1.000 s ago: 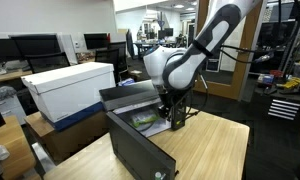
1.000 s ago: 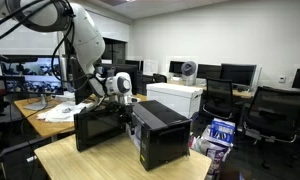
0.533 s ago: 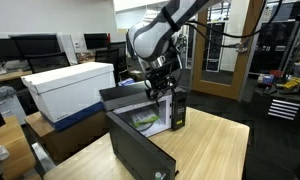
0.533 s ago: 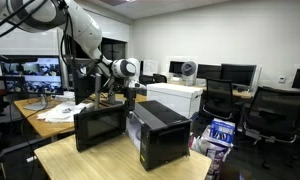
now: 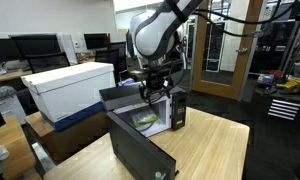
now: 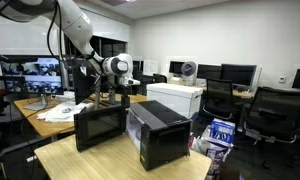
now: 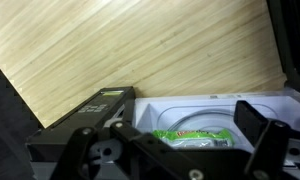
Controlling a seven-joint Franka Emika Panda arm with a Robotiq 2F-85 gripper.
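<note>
1. Left of frame: white box (image 5: pixel 70 88), well apart from the arm, with dark monitors (image 5: pixel 35 48) behind it.
2. Lower centre: microwave (image 5: pixel 130 100) on the wooden table (image 5: pixel 215 140). Its door (image 5: pixel 140 152) hangs wide open and partly screens the cavity from this side.
3. Centre: green packet (image 5: pixel 145 120) lies inside the cavity. In the wrist view it is at bottom centre (image 7: pixel 195 135).
4. Centre, just above the microwave's open front: gripper (image 5: pixel 156 95), jaws spread wide, holding nothing, clear of the packet.
</note>
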